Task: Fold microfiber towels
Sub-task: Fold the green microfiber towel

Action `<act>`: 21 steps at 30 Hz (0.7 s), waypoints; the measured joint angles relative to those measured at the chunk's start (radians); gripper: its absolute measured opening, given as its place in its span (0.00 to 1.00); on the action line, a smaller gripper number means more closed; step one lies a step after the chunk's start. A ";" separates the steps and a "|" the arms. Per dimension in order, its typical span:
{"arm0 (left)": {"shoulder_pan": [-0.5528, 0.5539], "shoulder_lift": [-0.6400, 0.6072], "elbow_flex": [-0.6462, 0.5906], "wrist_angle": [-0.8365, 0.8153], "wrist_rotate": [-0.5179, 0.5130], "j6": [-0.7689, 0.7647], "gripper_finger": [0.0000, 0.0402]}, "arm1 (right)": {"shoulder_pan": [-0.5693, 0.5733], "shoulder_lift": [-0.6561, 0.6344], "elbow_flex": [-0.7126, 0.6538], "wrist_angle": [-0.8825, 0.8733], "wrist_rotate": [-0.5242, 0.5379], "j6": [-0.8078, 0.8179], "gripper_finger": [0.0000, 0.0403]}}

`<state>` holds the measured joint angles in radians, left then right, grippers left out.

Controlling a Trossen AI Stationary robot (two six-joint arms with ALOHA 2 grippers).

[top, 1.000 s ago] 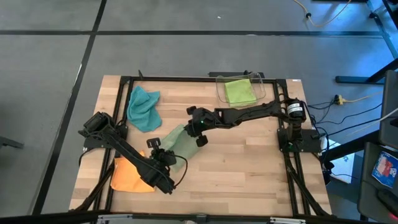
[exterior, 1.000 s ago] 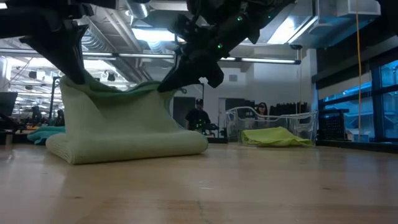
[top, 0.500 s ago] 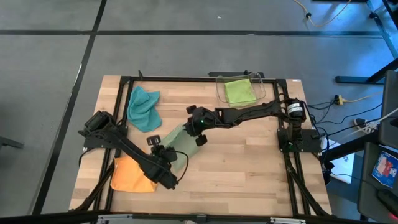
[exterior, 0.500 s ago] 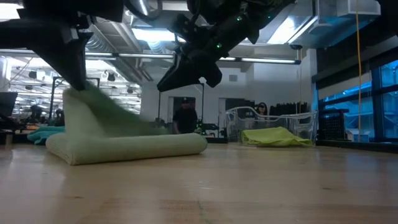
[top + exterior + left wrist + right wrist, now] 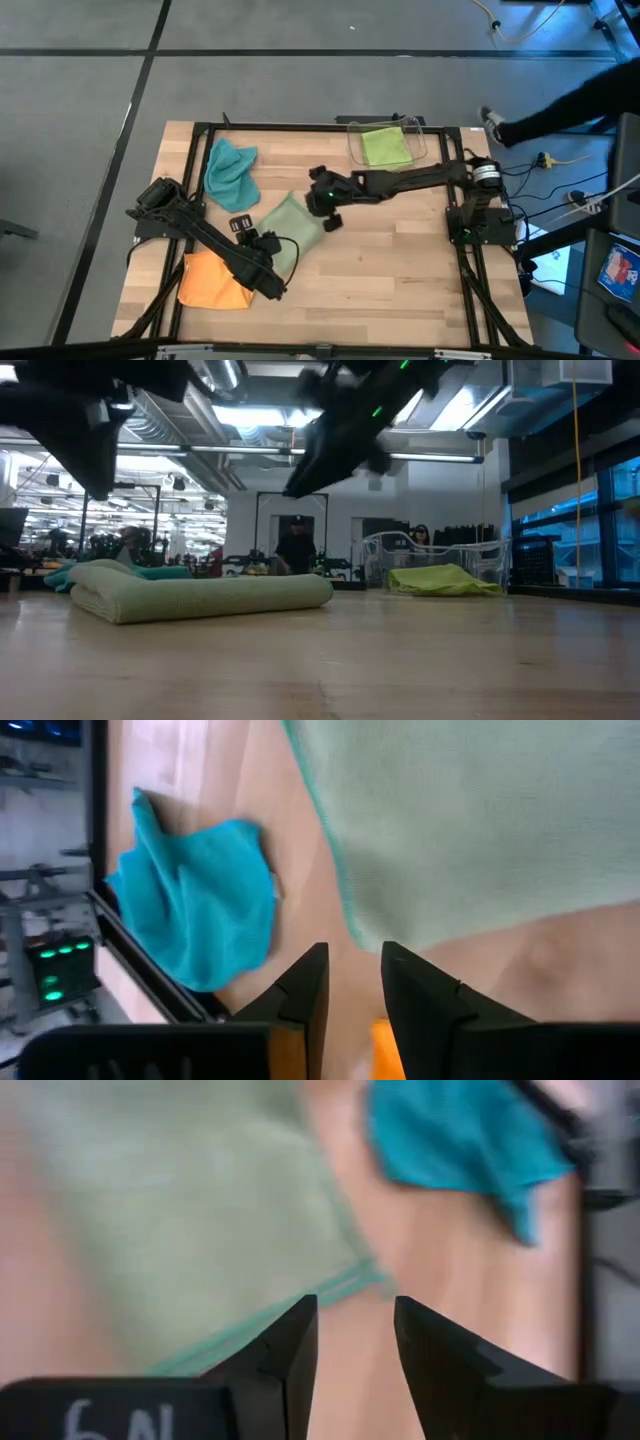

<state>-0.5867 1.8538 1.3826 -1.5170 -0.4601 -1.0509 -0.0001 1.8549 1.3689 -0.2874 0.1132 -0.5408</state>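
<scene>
I see the sage towel (image 5: 285,232) folded mid-table. My left gripper (image 5: 243,231) sits just beside its near-left edge, my right gripper (image 5: 326,204) just beside its far-right corner. The teal towel (image 5: 230,173) lies beyond it.

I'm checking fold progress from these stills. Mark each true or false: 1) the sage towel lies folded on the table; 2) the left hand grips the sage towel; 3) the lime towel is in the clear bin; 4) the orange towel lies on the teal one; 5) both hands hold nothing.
1) True: the sage towel lies flat, folded over on the table.
2) False: the left hand is open and clear of it.
3) True: the lime towel sits in the bin.
4) False: the orange towel and teal towel lie apart.
5) True: the right hand is open and empty too.
</scene>
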 joint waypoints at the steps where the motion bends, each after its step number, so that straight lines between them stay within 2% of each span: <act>1: -0.007 0.000 0.007 0.000 0.007 -0.012 0.22 | 0.010 -0.029 0.000 -0.061 -0.015 0.017 0.34; 5: -0.038 0.000 0.032 0.030 0.011 -0.106 0.22 | 0.030 -0.123 0.001 -0.318 -0.140 0.109 0.34; 10: -0.064 0.000 0.034 0.156 -0.003 -0.199 0.22 | 0.056 -0.187 0.000 -0.608 -0.332 0.253 0.34; 15: -0.024 0.005 0.034 0.259 -0.087 -0.279 0.21 | 0.127 -0.225 0.000 -0.869 -0.343 0.332 0.34; 21: 0.103 0.064 0.033 0.383 -0.072 -0.118 0.21 | 0.255 -0.327 -0.023 -0.976 -0.343 0.436 0.34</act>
<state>-0.4839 1.9182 1.4155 -1.1340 -0.5325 -1.1684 0.2552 1.5281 1.3458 -1.2635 -0.2303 -0.1044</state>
